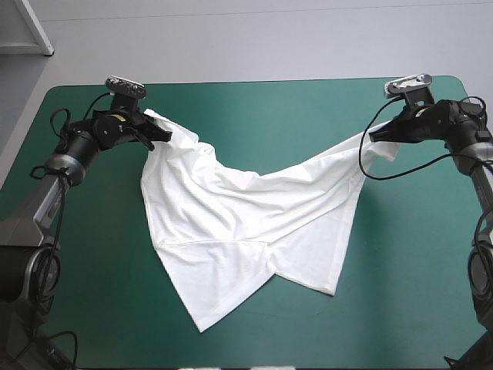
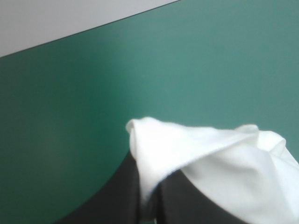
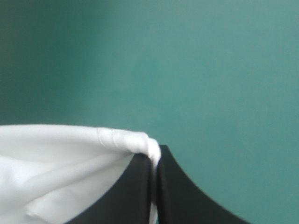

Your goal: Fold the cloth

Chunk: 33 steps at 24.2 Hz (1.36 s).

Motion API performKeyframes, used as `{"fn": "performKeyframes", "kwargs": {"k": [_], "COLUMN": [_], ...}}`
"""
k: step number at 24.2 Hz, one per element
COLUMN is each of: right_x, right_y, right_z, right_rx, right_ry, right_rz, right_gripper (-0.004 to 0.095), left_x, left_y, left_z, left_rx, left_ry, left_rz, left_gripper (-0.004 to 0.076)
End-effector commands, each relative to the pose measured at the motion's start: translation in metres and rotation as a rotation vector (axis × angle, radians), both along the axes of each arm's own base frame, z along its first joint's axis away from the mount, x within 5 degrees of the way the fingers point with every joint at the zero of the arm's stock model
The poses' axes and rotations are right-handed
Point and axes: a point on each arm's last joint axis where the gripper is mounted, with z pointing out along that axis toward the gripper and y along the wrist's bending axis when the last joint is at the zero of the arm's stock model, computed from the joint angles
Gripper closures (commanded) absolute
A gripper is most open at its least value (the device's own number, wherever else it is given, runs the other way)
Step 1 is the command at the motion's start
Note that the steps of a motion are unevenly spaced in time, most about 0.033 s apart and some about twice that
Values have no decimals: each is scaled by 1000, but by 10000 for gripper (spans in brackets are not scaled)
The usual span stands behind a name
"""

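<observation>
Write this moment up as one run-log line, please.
T-shirt: held at two ends, lower part on table | left gripper: shut on T-shirt | right gripper: shut on T-shirt

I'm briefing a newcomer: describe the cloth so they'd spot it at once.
On the teal-green table cover, the white short-sleeved T-shirt stretches between the left gripper and right gripper, both shut on it. It alone is white, sagging fabric.

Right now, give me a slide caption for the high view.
Left hand and right hand grip the T-shirt, sagging between them over the table.
</observation>
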Motion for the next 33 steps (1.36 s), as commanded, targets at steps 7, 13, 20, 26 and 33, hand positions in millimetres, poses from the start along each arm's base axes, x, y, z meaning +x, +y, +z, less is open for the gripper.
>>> {"fn": "performKeyframes", "kwargs": {"k": [7, 13, 20, 26, 33], "right_x": [17, 18, -6, -68, -120], "right_y": [-12, -15, -20, -3, 12], "right_z": [-7, 4, 86, 147, 178], "right_rx": [25, -17, -80, 75, 157], "right_ry": [-42, -66, -132, -234, -250], "right_rz": [-20, -25, -79, -30, 66], "right_gripper": [783, 391, 351, 365, 443], "left_x": [17, 14, -49, -114, -200], "left_y": [-13, -14, -7, -10, -57], "left_z": [-13, -10, 92, 104, 52], "left_rx": [-91, -82, -27, -136, -121], "left_ry": [0, 34, -149, -65, 164], "left_rz": [17, -4, -51, -91, -423], "left_gripper": [703, 439, 321, 334, 353]}}
